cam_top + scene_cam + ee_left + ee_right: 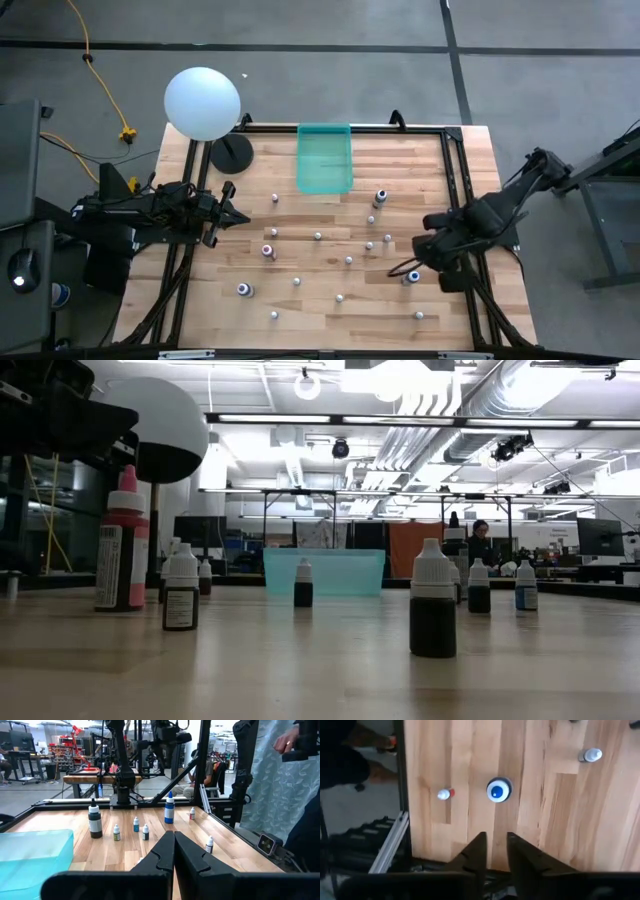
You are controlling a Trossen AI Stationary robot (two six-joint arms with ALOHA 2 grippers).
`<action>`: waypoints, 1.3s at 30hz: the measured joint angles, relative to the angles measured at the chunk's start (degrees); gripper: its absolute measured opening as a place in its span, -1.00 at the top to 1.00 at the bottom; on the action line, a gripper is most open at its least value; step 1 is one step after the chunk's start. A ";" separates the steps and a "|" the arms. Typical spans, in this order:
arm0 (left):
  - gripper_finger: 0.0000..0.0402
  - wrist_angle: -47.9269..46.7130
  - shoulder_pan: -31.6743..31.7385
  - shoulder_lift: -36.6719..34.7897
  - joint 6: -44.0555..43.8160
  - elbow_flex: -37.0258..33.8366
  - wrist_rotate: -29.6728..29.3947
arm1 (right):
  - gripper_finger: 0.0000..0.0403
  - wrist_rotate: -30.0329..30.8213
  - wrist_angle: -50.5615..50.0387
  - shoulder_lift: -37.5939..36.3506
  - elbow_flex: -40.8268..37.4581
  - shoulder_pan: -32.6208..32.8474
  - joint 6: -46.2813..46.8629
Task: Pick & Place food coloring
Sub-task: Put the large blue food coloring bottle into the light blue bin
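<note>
- High view: both dark arms hang nearest the overhead camera; the left gripper sits over the left part of the pale wooden surface, the right gripper well above the right part, just beside a blue-bodied food coloring bottle. Some ten tiny bottles lie scattered across the planks, well apart from one another. A translucent teal plastic bin at the far edge shows nothing inside. If the bin is the target, I judge the task barely started
- Low view: nearest stands a dark-bodied dropper bottle with a white cap, then a tall pink-capped red bottle and a small dark one; the teal bin stands behind them, with no bottle showing through its wall. All bottles here stand upright on the surface
- Left wrist view: the left jaws are pressed together, holding nothing, pointing across the surface at several upright bottles, a tall blue one among them. This arm looks idle. A person's hand shows beyond the table
- Right wrist view: the right jaws stand slightly apart and empty, aimed down at the blue-capped bottle, near but not touching. The grasp is not yet made, so nearly everything remains to be moved
</note>
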 joint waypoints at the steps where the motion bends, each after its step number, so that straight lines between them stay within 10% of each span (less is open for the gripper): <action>1: 1.00 0.00 0.00 -0.02 0.00 0.00 0.00 | 0.55 0.85 0.02 0.36 -0.03 0.51 1.55; 12: 1.00 0.00 0.02 -0.02 0.00 0.00 0.00 | -0.12 7.60 3.54 5.08 -1.46 4.30 19.50; 39: 1.00 -0.02 0.02 0.00 0.00 0.00 0.00 | -0.15 2.39 23.89 4.85 -19.98 0.21 44.65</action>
